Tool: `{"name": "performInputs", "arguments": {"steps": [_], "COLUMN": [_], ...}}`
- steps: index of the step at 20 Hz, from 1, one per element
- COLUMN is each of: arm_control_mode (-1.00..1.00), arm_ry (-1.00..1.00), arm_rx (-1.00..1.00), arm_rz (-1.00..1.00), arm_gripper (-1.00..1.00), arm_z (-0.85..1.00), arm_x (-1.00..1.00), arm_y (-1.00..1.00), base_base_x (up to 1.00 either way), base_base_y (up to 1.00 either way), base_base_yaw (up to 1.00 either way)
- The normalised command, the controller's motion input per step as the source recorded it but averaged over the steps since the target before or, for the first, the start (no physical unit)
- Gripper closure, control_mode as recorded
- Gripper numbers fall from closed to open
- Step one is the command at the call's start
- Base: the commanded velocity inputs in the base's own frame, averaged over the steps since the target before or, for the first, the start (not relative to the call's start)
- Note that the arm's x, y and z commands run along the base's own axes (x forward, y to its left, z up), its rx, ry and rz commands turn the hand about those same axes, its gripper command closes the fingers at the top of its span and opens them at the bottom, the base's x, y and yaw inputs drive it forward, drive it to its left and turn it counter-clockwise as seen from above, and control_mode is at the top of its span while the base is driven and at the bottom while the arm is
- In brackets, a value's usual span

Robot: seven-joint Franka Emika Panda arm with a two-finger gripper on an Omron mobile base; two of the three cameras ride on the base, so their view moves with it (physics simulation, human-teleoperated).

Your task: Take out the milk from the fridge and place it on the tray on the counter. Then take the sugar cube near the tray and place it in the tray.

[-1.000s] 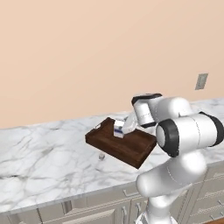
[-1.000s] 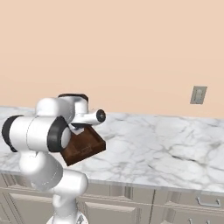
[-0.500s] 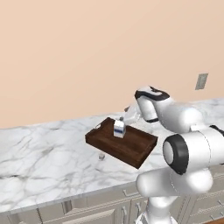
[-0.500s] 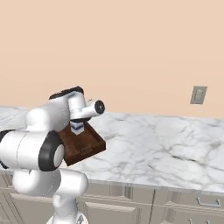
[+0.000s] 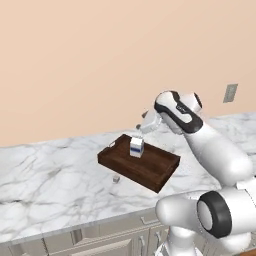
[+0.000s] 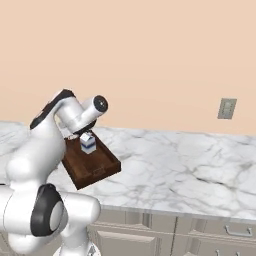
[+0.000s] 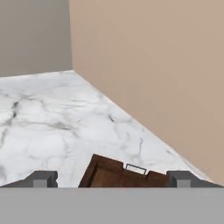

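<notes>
The milk (image 5: 136,146) stands upright in the dark wooden tray (image 5: 161,170) on the marble counter (image 5: 50,185). Just above and right of the carton hangs my gripper (image 5: 140,128), open and apart from it. From the right base, the milk (image 6: 88,142) rises in the tray (image 6: 99,168) behind my arm. In the hand view, the gripper (image 7: 111,179) has its fingertips (image 7: 41,178) spread wide, with one handled end of the tray (image 7: 118,175) below them. The sugar cube (image 5: 116,178) lies on the counter just off the tray's near left side. The fridge is out of view.
A wall outlet (image 5: 230,93) sits on the beige wall at the right, also the outlet (image 6: 226,108). Bare counter (image 6: 190,170) stretches right of the tray. Panelled cabinets (image 6: 150,235) run under the counter's front edge. A room corner (image 7: 70,35) closes the counter's far end.
My gripper has let go of the milk, which now stands free in the tray. The hand has risen and drawn back to the right, and the arm's elbow has swung downward.
</notes>
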Motion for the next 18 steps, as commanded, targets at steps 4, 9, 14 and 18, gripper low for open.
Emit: {"name": "performInputs", "arguments": {"steps": [4, 9, 14, 18], "arm_control_mode": [-1.00, -1.00, -1.00, -1.00], "arm_ry": [0.05, 0.27, 0.45, 0.51], "arm_rx": [-0.08, -0.01, 0.02, 0.05], "arm_rz": [-0.12, -0.39, -0.67, -0.68], "arm_gripper": [-1.00, -1.00, -1.00, -1.00], "arm_z": [0.21, 0.09, 0.00, 0.00], "arm_x": [-1.00, -0.87, -0.44, -0.36], "arm_y": [0.71, 0.70, 0.10, 0.05], "base_base_x": [0.00, 0.00, 0.00, 0.00], "base_base_y": [0.00, 0.00, 0.00, 0.00], "base_base_yaw": [0.00, 0.00, 0.00, 0.00]}}
